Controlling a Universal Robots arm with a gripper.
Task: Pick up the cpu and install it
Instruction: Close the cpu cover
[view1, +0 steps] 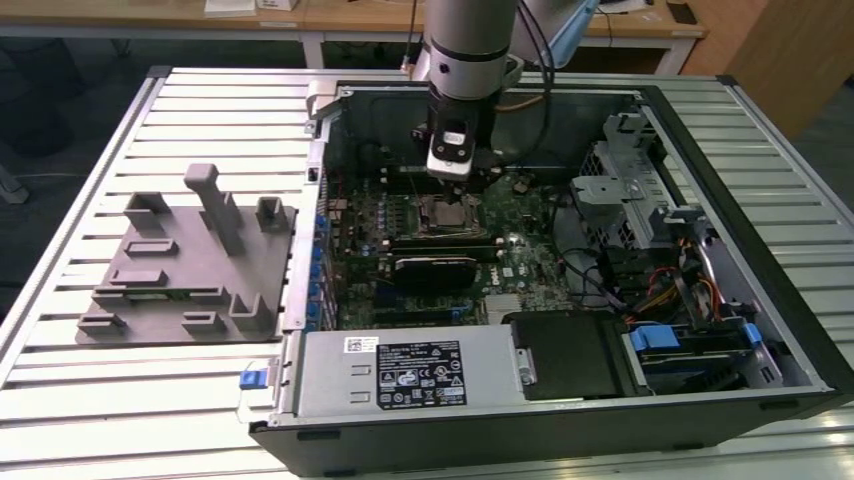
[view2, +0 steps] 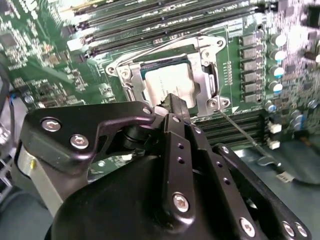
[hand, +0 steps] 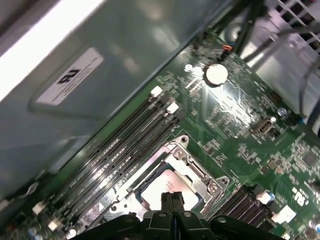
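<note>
You have an open computer case lying on a slatted metal table. On the exterior view's left, just beside the case, a grey holder block stands with upright posts. Inside, the green motherboard lies flat, with a power supply along the near wall. In the first wrist view, long memory slots run side by side, and a round coin battery sits apart from them.

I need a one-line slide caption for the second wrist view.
The shut tool is over the cpu, which lies in the socket frame on the motherboard.
</note>
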